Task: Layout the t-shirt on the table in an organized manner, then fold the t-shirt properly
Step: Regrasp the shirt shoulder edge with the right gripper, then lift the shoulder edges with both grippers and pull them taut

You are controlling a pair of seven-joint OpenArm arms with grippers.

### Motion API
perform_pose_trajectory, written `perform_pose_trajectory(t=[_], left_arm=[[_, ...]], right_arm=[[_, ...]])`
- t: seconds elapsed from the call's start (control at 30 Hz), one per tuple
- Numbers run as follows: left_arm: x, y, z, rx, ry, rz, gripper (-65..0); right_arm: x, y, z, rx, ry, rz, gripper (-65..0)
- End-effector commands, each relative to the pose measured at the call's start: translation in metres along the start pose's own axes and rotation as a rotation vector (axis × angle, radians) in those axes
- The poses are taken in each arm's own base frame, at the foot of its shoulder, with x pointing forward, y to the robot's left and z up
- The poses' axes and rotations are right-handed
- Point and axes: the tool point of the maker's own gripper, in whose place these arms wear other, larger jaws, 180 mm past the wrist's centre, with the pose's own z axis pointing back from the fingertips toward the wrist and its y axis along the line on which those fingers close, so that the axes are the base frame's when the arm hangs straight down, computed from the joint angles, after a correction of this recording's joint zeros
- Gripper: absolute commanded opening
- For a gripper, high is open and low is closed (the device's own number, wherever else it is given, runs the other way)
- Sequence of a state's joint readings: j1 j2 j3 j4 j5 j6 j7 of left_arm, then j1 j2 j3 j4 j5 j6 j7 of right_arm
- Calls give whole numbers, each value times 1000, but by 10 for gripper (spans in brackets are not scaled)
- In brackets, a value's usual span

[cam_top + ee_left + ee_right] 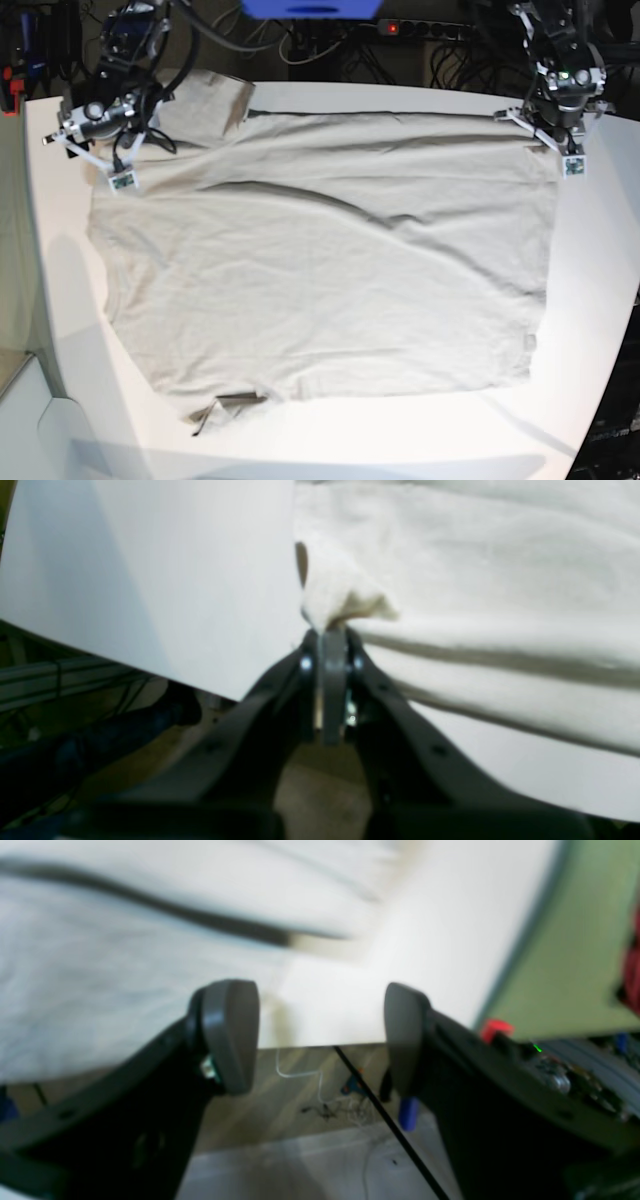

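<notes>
The light beige t-shirt lies spread over most of the white table, with creases across its upper part and a turned-up bit of hem at the near edge. My left gripper is shut on a bunched corner of the t-shirt beside bare table. In the base view this gripper is at the cloth's far right corner. My right gripper stands open with nothing between its pads, just off the t-shirt near the table edge. In the base view it hovers at the far left corner.
A power strip with a red light and tangled cables run behind the table's far edge. A blue object sits at top centre. Cables lie on the floor below the table's curved edge.
</notes>
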State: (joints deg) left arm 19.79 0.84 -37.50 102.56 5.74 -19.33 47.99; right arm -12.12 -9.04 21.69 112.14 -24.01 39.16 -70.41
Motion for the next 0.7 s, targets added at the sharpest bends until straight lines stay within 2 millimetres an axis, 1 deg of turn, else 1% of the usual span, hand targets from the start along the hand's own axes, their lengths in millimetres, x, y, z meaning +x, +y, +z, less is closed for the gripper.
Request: perform_pose_trajectory(t=[0.0,0.13,0.33,0.57,0.67], left_arm=[[10,6,4,17,-36,-6,-646],[10,5,4,17,-35,-6,-646],[10,7,4,23,-33,-7,-646],[9,8,4,26,-31,-6,-646],[9,7,4,23,-32,-8,-646]], right_arm=[[6,4,4,13,-30,22,-265],[13,19,5,50,-56,54,-265],[15,22,6,68,-68,48,-265],[9,25,3,78,-55,54,-264],[3,32,-4,101,-28,59,-265]])
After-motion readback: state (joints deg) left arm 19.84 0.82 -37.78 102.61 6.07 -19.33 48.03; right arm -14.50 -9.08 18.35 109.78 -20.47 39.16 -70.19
